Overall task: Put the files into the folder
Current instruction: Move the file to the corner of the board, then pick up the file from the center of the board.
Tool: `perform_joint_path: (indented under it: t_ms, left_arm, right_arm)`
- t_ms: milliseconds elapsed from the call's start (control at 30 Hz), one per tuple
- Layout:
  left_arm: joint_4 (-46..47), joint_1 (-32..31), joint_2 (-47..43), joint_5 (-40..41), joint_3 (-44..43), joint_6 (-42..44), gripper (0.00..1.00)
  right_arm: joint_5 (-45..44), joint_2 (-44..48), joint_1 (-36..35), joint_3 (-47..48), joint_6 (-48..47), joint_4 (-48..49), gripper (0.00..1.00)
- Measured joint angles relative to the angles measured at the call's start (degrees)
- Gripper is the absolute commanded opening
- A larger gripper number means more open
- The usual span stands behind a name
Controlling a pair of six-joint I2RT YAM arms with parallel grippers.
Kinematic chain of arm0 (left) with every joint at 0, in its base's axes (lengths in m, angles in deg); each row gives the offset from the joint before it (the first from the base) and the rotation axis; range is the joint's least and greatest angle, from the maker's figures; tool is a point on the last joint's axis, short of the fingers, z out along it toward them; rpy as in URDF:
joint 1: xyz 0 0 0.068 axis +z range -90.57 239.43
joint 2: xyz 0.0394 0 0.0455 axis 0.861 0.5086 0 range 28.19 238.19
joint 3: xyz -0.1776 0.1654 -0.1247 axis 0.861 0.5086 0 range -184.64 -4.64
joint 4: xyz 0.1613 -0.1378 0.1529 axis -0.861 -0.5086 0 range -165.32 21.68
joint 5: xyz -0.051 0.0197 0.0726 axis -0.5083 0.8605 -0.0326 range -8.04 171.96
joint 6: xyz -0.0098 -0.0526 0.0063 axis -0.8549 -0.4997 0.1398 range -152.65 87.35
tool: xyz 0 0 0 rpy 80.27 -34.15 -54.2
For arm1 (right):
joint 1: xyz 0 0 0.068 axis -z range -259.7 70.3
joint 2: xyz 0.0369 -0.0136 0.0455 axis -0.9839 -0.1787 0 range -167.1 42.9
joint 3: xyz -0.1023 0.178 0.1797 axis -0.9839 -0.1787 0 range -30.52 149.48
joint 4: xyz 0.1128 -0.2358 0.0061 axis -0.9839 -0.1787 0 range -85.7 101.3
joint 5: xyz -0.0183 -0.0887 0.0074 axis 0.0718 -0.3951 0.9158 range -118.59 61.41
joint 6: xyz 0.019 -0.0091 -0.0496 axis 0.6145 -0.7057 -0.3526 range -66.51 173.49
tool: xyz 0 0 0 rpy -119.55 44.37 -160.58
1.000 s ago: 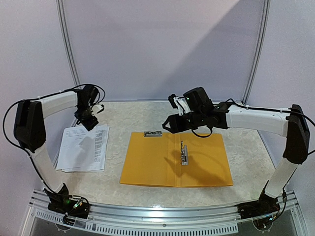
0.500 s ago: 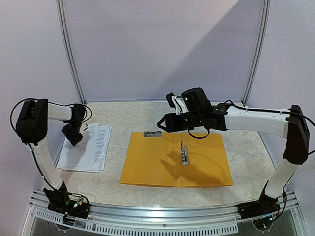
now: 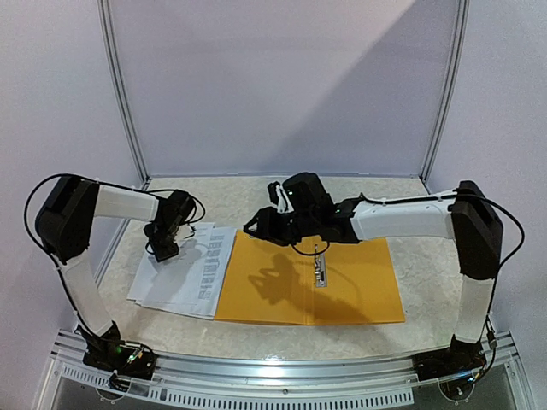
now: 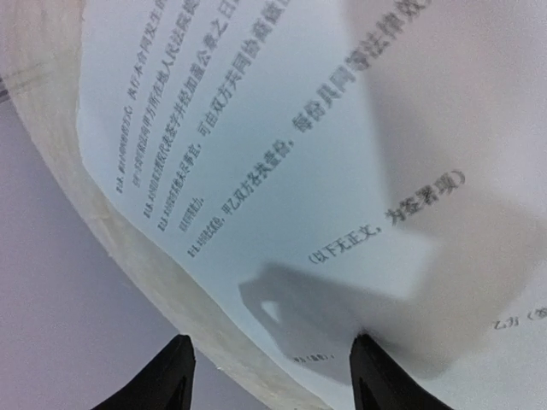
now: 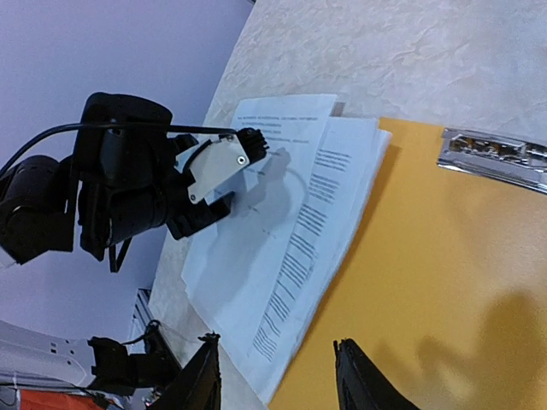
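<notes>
Now: papers overlap the folder's edge

White papers [image 3: 184,269] printed with small black text (slightly fanned) lie on the table [image 3: 427,256], their right edge overlapping the open orange folder [image 3: 359,295]. Left gripper [image 3: 164,251], fingers spread, presses on them. Right gripper [image 3: 255,227] hovers open above the folder's far-left corner.

Lighting: even, soft, from overhead; a diagonal band of shade crosses the back wall. Shadows: my right arm's falls soft on the folder [image 3: 350,286]; my left hand [image 4: 272,376] casts a grey patch over the files [image 4: 282,171]. Focus: left wrist view blurred, print soft, fingertips dark. Overhead view slightly hazy.
</notes>
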Motion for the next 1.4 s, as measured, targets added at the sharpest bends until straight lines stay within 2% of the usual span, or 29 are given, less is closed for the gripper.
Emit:
perform_joint_path:
  t_ms: [133, 233, 300, 433, 567, 700, 833, 1133, 1400]
  left_arm:
    - [-6.5, 0.3, -3.4, -9.6, -0.7, -2.3, 0.78]
    - [-12.0, 3.3, -7.7, -18.4, -2.6, -3.5, 0.85]
    - [-14.0, 8.1, -10.9, -24.8, -5.3, -4.8, 0.90]
    - [-13.6, 20.3, -13.4, -33.6, -10.9, -8.8, 0.93]
    - [-13.6, 26.0, -6.9, -39.6, -15.6, -12.8, 0.89]
    - [-14.2, 26.5, 4.2, -45.6, -20.1, -15.9, 0.87]
    - [-15.3, 26.9, 11.5, -49.8, -22.4, -17.8, 0.85]
    - [-17.2, 27.1, 15.6, -56.7, -27.9, -18.1, 0.75]
    - [-18.9, 27.7, 17.6, -62.2, -29.9, -18.2, 0.63]
  right_arm:
    - [1.7, -6.8, -1.9, 6.0, 5.2, 3.2, 0.44]
    - [2.7, -11.9, -3.5, 11.7, 9.0, 5.7, 0.43]
    - [3.1, -14.9, -4.3, 14.5, 12.0, 7.6, 0.43]
    - [1.8, -19.7, -5.8, 17.9, 17.8, 8.8, 0.43]
    - [-2.0, -23.5, -7.0, 21.6, 21.6, 7.1, 0.44]
    - [-5.7, -25.4, -7.5, 23.6, 25.7, 7.0, 0.45]
    - [-9.2, -27.4, -7.8, 25.1, 32.1, 7.6, 0.45]
    - [-12.7, -33.7, -7.8, 28.5, 41.1, 8.2, 0.46]
    - [-13.4, -35.1, -7.8, 28.6, 45.5, 8.3, 0.46]
